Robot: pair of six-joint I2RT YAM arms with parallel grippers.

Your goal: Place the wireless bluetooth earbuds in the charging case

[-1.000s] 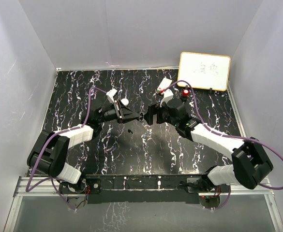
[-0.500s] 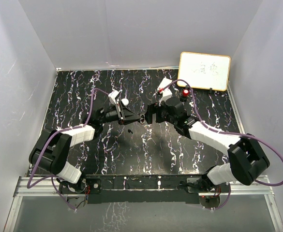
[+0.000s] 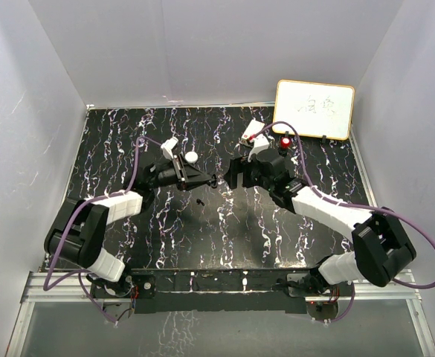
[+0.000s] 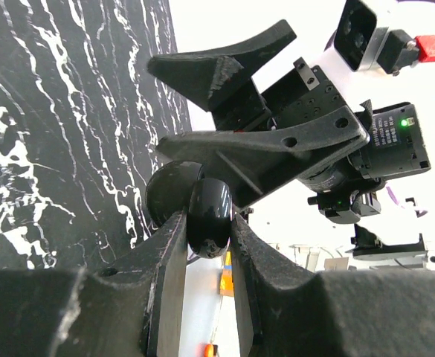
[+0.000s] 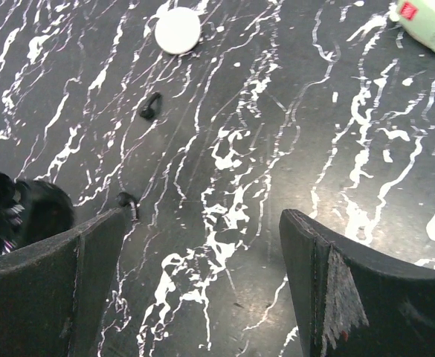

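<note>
My left gripper is shut on a glossy black round charging case, held on edge above the table; it appears again in the top view. Facing it, my right gripper stands open and empty, its fingers close in front of the case. Between the fingers of the right gripper is only bare table. Two tiny black earbuds lie on the marbled table: one further out, one by the left finger. One earbud shows from above. No white earbuds are visible.
A white round puck lies behind the left gripper. A white-and-green object sits at the back, a whiteboard leans at the back right. White walls enclose the black marbled table.
The left gripper has barely moved with the black case. The right arm has moved a little away from it. The earbuds have not moved.
</note>
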